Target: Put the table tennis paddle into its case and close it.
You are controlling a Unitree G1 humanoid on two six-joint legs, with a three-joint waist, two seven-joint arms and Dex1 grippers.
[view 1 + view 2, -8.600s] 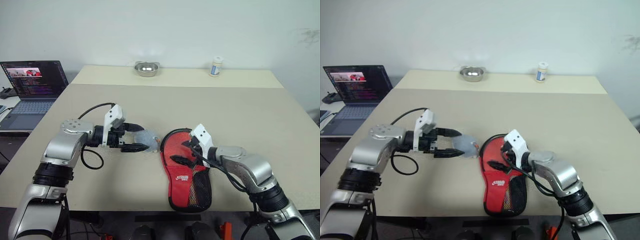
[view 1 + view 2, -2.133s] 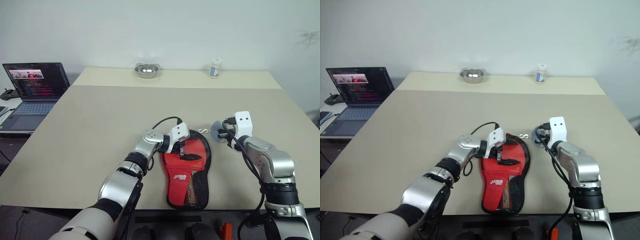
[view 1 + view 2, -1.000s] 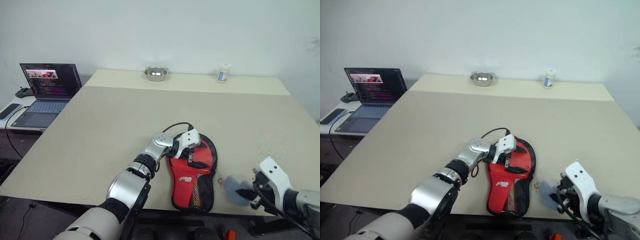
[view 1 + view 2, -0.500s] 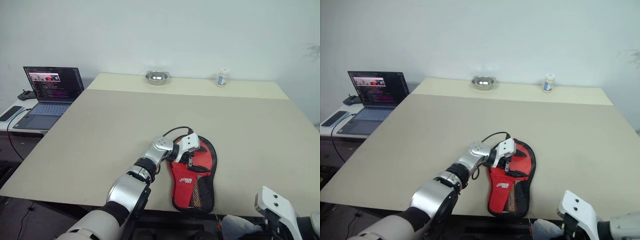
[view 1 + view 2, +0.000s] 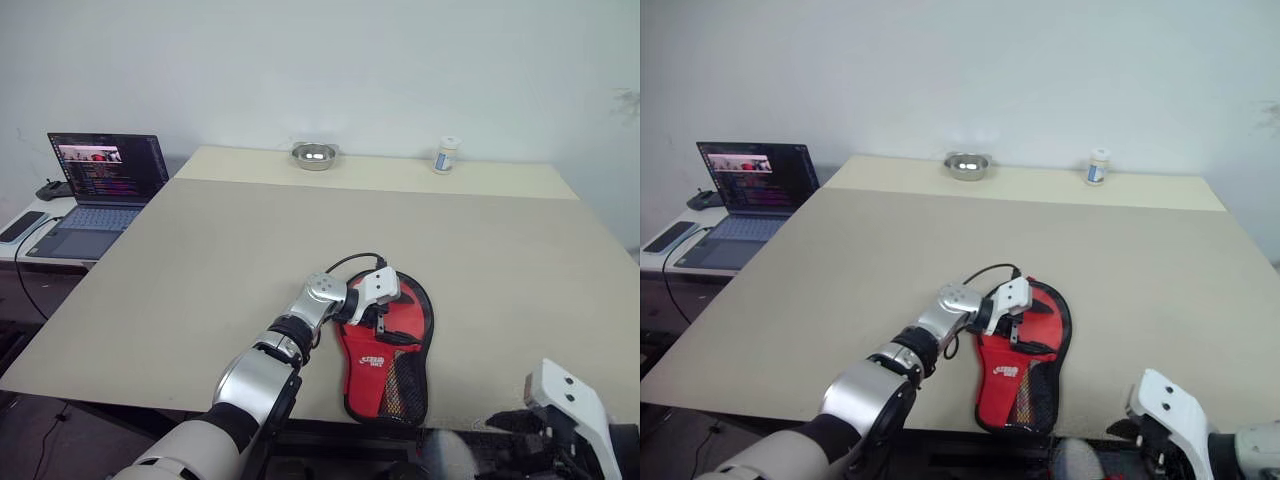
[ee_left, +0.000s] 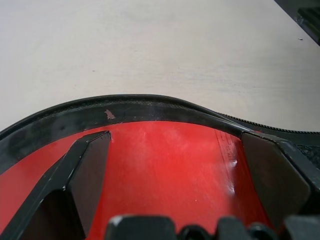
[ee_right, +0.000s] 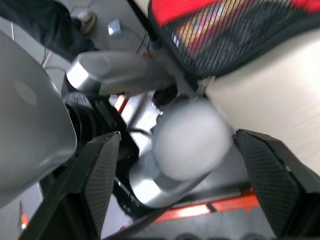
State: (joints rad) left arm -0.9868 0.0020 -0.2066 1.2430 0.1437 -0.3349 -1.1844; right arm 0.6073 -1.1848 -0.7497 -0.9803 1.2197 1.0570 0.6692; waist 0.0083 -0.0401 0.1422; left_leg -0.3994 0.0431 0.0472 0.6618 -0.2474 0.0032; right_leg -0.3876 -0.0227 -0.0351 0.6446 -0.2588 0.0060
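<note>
Lying flat on table [image 5: 200, 260] — case [image 5: 388, 345], left hand [image 5: 383, 318] atop.

One red-and-black paddle case [image 5: 386, 352] is lying on the beige table [image 5: 200, 260], at its near edge. One steel bowl [image 5: 313, 154] and one small white bottle [image 5: 446, 155] are standing at the table's far edge, the bowl to the left of the bottle, making two small items there. One open laptop [image 5: 88, 190] is sitting off the table's left side. Two grippers are showing: the left gripper [image 5: 384, 325] is resting over the case, and the right gripper [image 5: 520, 440] is hanging below the table's near edge. One pale blurred round object [image 7: 190, 145] is hovering between the right gripper's two black fingers [image 7: 102, 172].
</note>
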